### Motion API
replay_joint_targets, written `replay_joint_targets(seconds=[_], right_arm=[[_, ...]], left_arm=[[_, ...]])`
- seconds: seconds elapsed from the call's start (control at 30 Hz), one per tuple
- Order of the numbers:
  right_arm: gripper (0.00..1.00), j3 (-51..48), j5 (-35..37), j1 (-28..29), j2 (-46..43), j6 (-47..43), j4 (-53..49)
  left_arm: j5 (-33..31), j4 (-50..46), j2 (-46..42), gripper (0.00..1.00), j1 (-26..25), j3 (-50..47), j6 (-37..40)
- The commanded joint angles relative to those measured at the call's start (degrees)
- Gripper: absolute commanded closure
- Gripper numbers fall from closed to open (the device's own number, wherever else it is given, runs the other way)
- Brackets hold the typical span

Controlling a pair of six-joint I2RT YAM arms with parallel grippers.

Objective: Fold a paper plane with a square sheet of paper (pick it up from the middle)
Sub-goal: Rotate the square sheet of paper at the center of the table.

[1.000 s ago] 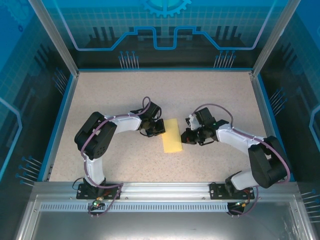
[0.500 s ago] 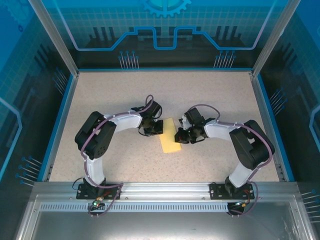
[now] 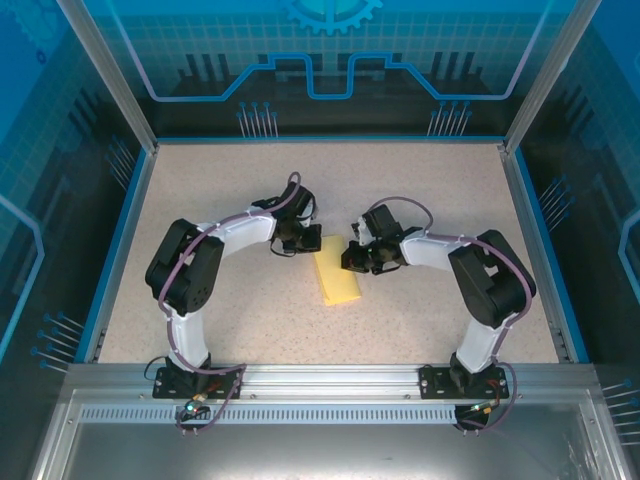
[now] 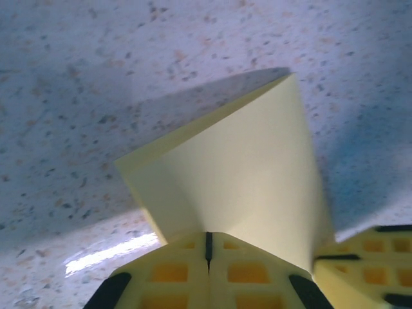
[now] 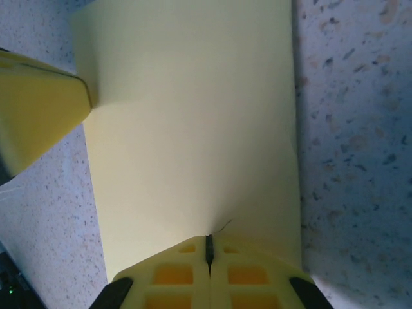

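The square sheet of paper (image 3: 338,280) is pale yellow and looks like a narrow tilted strip in the top view, lying mid-table between the arms. My left gripper (image 3: 311,243) is at its far left corner and my right gripper (image 3: 351,258) at its far right edge. In the left wrist view the paper (image 4: 244,174) rises as a tented fold out of the shut left gripper (image 4: 208,235). The right wrist view has the paper (image 5: 193,129) spreading flat from the shut right gripper (image 5: 208,238), with a small crease at the tip.
The speckled table (image 3: 240,190) is ringed by a blue rim and dark, blue-patterned walls (image 3: 130,180). A metal rail (image 3: 330,378) carries both arm bases at the near edge. A yellow finger of the other gripper (image 5: 38,109) reaches the paper's left edge in the right wrist view.
Both grippers have moved toward the far side and closer together. The paper's far end went with them and the sheet now lies tilted. The right arm's elbow has swung inward.
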Motion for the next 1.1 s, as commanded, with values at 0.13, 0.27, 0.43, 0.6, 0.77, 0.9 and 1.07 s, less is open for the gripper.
replay_joint_targets(seconds=[0.13,0.27,0.43,0.6,0.77,0.9,1.07], right_arm=[[1.00,-0.60,4.38,1.70,0.10,0.12,-3.08],[1.00,-2.10,7.12,3.12,-0.83,2.05,-4.82],[1.00,-4.02,11.43,5.94,-2.32,7.90,-8.10],[1.00,-5.76,13.52,11.36,-3.54,18.79,-9.24],[1.00,-1.30,12.35,16.45,-2.27,21.70,-7.17],[1.00,6.10,15.48,16.40,-0.74,13.39,-13.02],[1.00,13.96,17.46,15.68,4.73,4.44,-18.09]], left_arm=[[3.81,3.71,-5.41,1.00,-0.17,-1.12,-5.11],[3.69,7.51,-9.43,1.00,-0.19,-5.91,-8.90],[1.01,9.80,-14.93,1.00,-0.45,-12.81,-12.82],[-1.81,11.31,-20.76,1.00,-0.81,-20.86,-16.40],[-7.94,9.30,-27.21,1.00,-0.82,-27.23,-19.86],[-12.78,5.67,-31.09,0.91,-0.79,-29.45,-21.77],[-16.44,3.39,-34.65,0.67,-0.77,-30.95,-25.50]])
